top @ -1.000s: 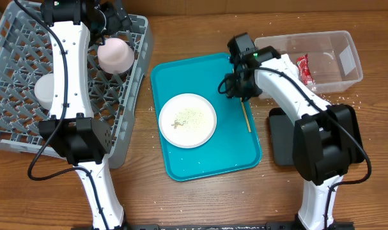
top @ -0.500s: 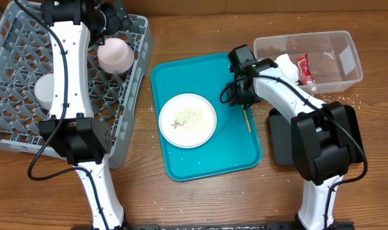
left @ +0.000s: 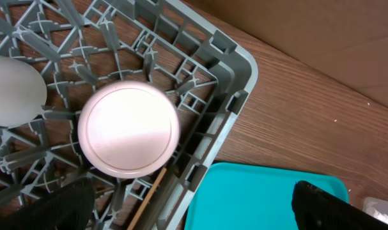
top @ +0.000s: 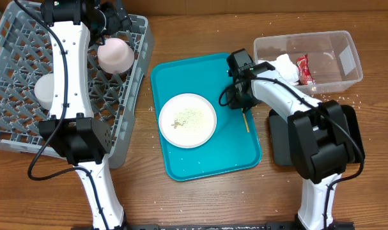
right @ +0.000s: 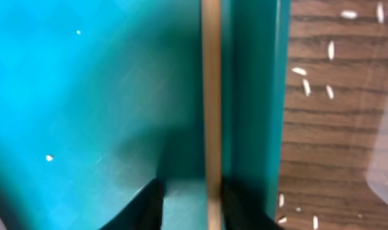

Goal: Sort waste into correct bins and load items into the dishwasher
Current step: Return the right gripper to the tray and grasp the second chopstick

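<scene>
**Right fingers straddle a chopstick at the teal tray's edge**

Overhead: the chopstick (top: 245, 120) lies in the teal tray (top: 181, 160) at 3 o'clock of the rice-strewn small plate (top: 187, 119), against the tray wall. Its long axis runs 12 to 6, the near end tipped slightly toward 5. Left wrist: the left fingers (left: 59, 204) stand wide apart and empty above the upturned bowl (left: 128, 128) in the dish rack (left: 235, 83). Right wrist: the right fingers (right: 149, 207) are narrowly parted either side of the stick, with a gap showing at 9 o'clock, so nothing is pinched yet. The wall crowds the 3 o'clock finger, so the closing is best made square across the axis and low on the tray floor, followed by a straight lift.
</scene>
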Motion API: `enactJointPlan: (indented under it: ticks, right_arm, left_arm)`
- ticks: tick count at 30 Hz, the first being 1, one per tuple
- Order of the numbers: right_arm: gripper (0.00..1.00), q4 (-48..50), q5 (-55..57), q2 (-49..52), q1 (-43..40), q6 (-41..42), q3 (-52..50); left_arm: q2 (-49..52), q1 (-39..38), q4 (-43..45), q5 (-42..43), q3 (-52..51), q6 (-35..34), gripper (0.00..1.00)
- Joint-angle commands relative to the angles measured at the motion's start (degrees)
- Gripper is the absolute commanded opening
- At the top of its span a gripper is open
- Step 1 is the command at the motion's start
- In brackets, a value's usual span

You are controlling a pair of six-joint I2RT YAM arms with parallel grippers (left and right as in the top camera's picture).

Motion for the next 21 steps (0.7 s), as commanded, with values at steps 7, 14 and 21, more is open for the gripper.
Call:
enactJointPlan:
  ticks: [7, 14, 21]
  right_arm:
    - [0.04, -0.9, -0.2, 2.9, 0.7, 7.6, 2.4]
    - [0.04, -3.6, -12.0, 2.9, 0.0, 11.5, 13.2]
    - [0.04, 3.3, -38.9, 2.9, 0.4, 18.9, 23.5]
  left_arm:
    - [-1.4, -0.4, 0.0, -0.2, 1.5, -0.6, 1.0]
    - [-1.4, -0.4, 0.0, -0.2, 1.5, -0.6, 1.0]
    - [-1.4, -0.4, 0.0, -0.2, 1.5, -0.6, 1.0]
